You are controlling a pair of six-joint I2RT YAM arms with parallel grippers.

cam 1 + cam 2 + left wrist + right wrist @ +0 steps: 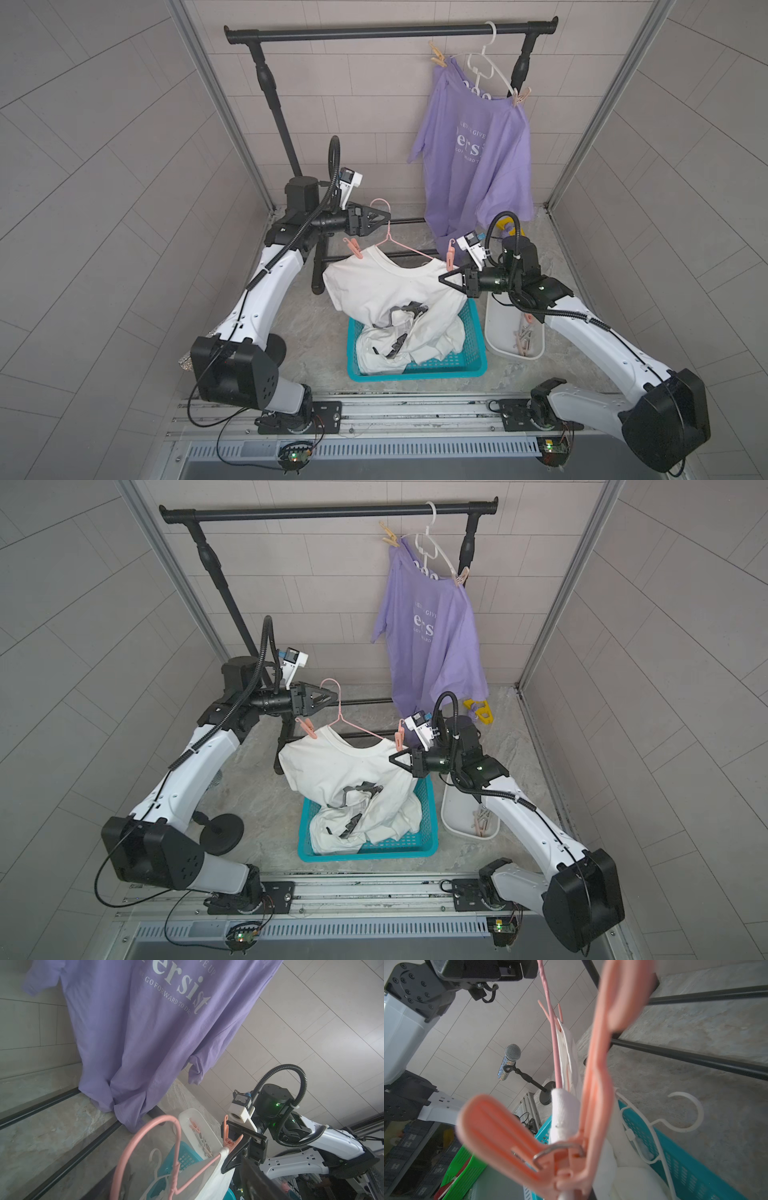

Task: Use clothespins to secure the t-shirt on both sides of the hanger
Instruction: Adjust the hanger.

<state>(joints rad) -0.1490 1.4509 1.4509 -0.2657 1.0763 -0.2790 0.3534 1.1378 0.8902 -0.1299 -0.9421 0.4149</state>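
Note:
A white t-shirt (386,286) hangs on a pink wire hanger (388,237) above the basket, in both top views. One salmon clothespin (353,248) clips the shirt's left shoulder, a second clothespin (450,253) clips the right. My left gripper (388,215) sits at the hanger's hook. In the left wrist view one finger (259,1178) stands well aside of the hanger's neck (176,1167), so the jaws are open and free of the wire. My right gripper (444,279) is shut on the shirt-covered right end of the hanger, just below the second clothespin (550,1136).
A teal basket (415,370) holds more white clothes and a white hanger (675,1115). Right of it, a white tub (515,332) holds spare clothespins. A purple shirt (478,145) hangs pinned on the black rail (374,29). The rack's base bars (407,222) cross the floor. A microphone stand (220,833) is at left.

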